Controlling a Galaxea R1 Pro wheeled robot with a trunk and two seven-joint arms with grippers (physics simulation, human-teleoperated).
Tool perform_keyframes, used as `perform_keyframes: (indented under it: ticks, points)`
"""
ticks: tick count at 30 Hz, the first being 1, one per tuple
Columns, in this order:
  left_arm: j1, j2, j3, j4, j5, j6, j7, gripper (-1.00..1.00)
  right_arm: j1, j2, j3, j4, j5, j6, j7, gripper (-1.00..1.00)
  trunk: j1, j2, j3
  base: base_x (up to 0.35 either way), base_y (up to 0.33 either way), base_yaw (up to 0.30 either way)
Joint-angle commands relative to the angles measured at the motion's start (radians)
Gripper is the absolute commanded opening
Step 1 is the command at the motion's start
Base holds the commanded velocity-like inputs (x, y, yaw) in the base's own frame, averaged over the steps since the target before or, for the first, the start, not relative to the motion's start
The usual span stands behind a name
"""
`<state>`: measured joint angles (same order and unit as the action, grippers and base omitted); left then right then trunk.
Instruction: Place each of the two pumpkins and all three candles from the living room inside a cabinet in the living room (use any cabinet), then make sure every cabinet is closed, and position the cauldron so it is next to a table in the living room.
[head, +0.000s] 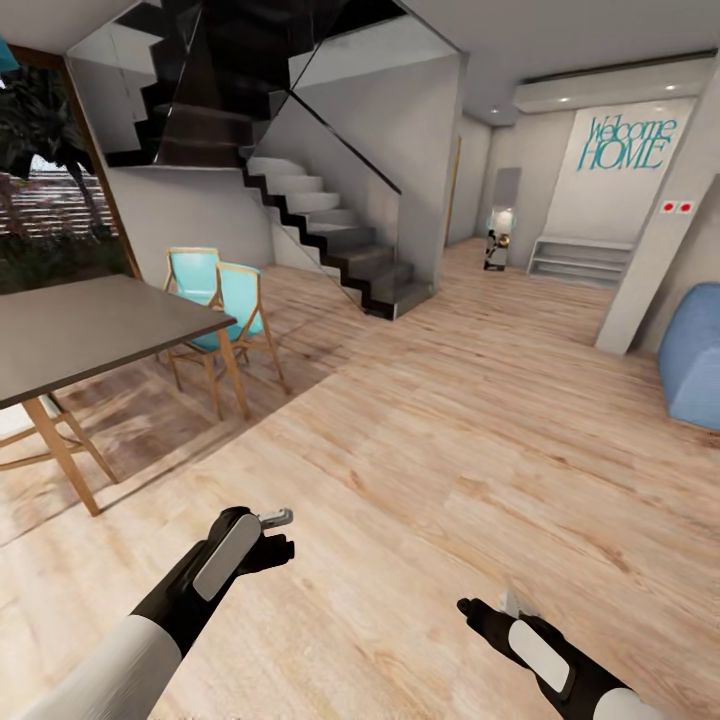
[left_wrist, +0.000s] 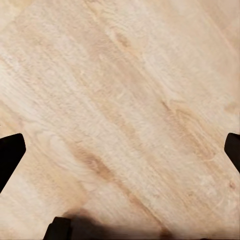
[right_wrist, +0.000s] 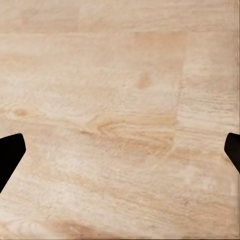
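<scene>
Fingers of both grippers, left (left_wrist: 120, 150) and right (right_wrist: 120, 150), spread wide, empty above wood floor (head: 450, 450); far wall sign (head: 628, 144) reads "Welcome HOME".

White forearms, black wrists with pale grey oblong plates

Floor (head: 450, 420): pale wood planks, smooth, faint sheen.
Desk (head: 90, 325): matt grey top, wooden legs.
Staircase (head: 330, 235): glossy glass balustrade.

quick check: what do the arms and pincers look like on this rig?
Both arms: white forearm shells turning into black wrists, each with a pale grey oblong panel. Left pincer is black with a light grey tip; right pincer is black with a pale finger. No cables visible.
</scene>
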<state>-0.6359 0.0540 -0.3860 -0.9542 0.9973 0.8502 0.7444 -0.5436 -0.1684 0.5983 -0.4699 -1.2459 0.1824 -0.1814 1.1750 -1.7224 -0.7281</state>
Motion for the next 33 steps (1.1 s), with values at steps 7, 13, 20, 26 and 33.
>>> perform_keyframes:
  ticks: [7,13,20,26,33]
  points:
    - [-0.001,0.001,-0.005,-0.002,0.010,0.000,0.010,1.00,-0.001,-0.001,0.006,-0.003,-0.006,0.002,-0.008,1.00,-0.001,-0.001,-0.009,-0.246,0.190,-0.226]
    - [-0.001,0.001,-0.005,-0.003,0.010,0.000,0.010,1.00,-0.001,-0.001,0.006,-0.003,-0.006,0.002,-0.008,1.00,-0.001,-0.001,-0.015,-0.245,0.186,-0.226]
    - [-0.001,0.001,-0.005,-0.003,0.010,0.000,0.010,1.00,-0.001,-0.002,0.006,-0.003,-0.006,0.002,-0.007,1.00,-0.001,-0.001,-0.023,-0.222,0.165,-0.225]
    - [-0.001,0.001,-0.005,-0.003,0.010,0.000,0.010,1.00,-0.001,-0.002,0.006,-0.002,-0.006,0.002,-0.008,1.00,-0.001,-0.001,-0.029,-0.120,0.072,-0.224]
    - [-0.001,0.001,-0.009,-0.002,0.010,-0.001,0.010,1.00,-0.001,-0.002,0.006,-0.002,-0.006,0.002,-0.008,1.00,-0.001,-0.001,-0.037,-0.013,0.005,-0.221]
